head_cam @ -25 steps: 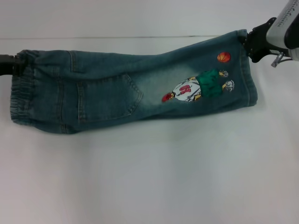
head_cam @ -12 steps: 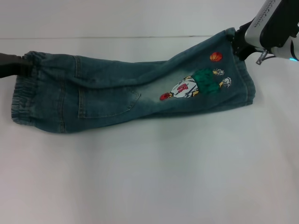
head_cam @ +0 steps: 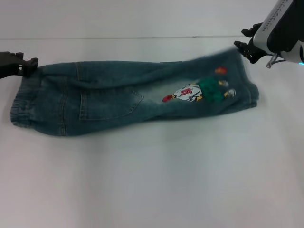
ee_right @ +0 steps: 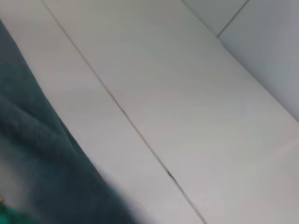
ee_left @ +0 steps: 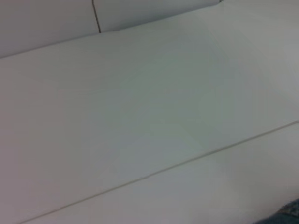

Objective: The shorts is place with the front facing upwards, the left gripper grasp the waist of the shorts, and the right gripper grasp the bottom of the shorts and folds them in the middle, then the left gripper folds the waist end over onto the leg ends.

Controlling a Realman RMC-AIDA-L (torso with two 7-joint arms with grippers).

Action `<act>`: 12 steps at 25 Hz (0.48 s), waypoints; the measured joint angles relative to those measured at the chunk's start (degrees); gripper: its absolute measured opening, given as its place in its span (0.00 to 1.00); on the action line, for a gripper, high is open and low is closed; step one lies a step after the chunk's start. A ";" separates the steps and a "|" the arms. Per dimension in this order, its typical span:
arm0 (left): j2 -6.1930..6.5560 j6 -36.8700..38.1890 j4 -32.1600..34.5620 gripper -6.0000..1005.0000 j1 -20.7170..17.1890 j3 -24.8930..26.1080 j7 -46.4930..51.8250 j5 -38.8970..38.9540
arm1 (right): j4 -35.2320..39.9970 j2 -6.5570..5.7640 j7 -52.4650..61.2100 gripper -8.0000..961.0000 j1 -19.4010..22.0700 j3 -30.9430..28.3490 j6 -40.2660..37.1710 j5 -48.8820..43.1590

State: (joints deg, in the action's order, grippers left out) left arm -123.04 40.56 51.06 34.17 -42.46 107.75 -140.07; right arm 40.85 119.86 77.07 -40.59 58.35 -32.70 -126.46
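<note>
The shorts (head_cam: 95, 76) lie folded lengthwise on the white table, pocket (head_cam: 110, 104) and cartoon print (head_cam: 197, 90) facing up. The ruched waist (head_cam: 20, 103) is at the left end and the bottom of the shorts (head_cam: 252, 92) at the right end, its far corner blurred. My left gripper (head_cam: 26, 62) hovers open just off the waist's far corner, holding nothing. Beyond the hem's far corner my right gripper (head_cam: 243, 40) is open and clear of the cloth. Denim (ee_right: 37, 154) fills a corner of the right wrist view, and a sliver of denim (ee_left: 292, 210) shows in the left wrist view.
The white table (head_cam: 152, 180) stretches wide in front of the shorts. A thin seam line (head_cam: 142, 37) runs across the table behind them, also visible as a seam (ee_right: 140, 135) in the right wrist view.
Both grippers have let go: the lifted waist corner dropped onto the table, the hem corner is still falling, and the right gripper drew back from the hem.
</note>
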 joint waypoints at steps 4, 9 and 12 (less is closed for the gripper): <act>0.04 -1.18 0.00 0.35 -0.48 0.47 1.63 -1.41 | -0.07 -0.05 0.02 0.21 0.91 -0.23 1.09 -0.01; -0.48 0.42 3.44 0.58 -2.70 0.79 2.01 -1.32 | 1.63 -0.09 0.08 0.52 2.45 -0.57 0.17 1.41; -1.12 5.28 9.79 0.70 -6.72 -0.84 1.26 3.72 | 5.61 -0.21 0.13 0.69 5.18 -0.66 -4.50 4.79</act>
State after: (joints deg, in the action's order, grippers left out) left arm -124.16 45.84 60.86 27.45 -43.29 109.01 -136.36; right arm 46.46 119.65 77.21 -35.42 57.70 -37.20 -121.67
